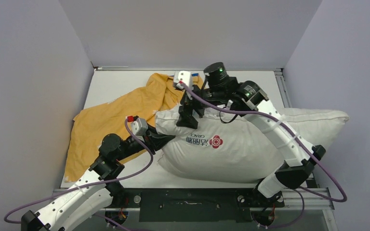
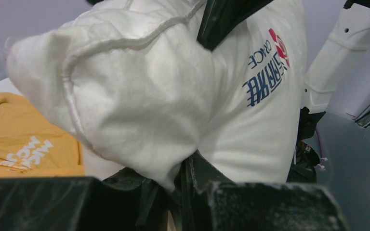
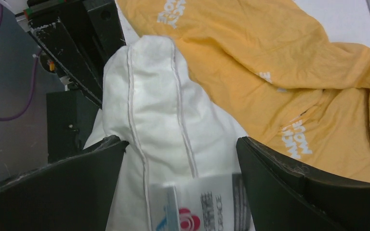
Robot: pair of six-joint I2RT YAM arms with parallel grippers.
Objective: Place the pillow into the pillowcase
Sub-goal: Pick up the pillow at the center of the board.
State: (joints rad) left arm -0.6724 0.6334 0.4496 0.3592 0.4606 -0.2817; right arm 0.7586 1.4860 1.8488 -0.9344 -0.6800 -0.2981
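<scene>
Pillowcase [image 1: 111, 120] lies crumpled, orange-yellow face up with white lettering, on the left of the white tabletop [image 1: 120, 79]. Left claw [image 1: 166, 138] is pinched narrow on the middle of the pillow's left end. That plump off-white pillow fills the right side, printed logo [image 1: 204, 140] up, wholly outside the case, its right end past the tabletop's edge. Right claw [image 1: 188, 115] is spread wide astride the pillow's seamed left end, not closed on it.

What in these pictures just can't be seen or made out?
- Top view: the pillowcase opening; crumpled folds and the right arm hide it.
- Right wrist view: most of the pillow, cut off by the bottom edge.
</scene>
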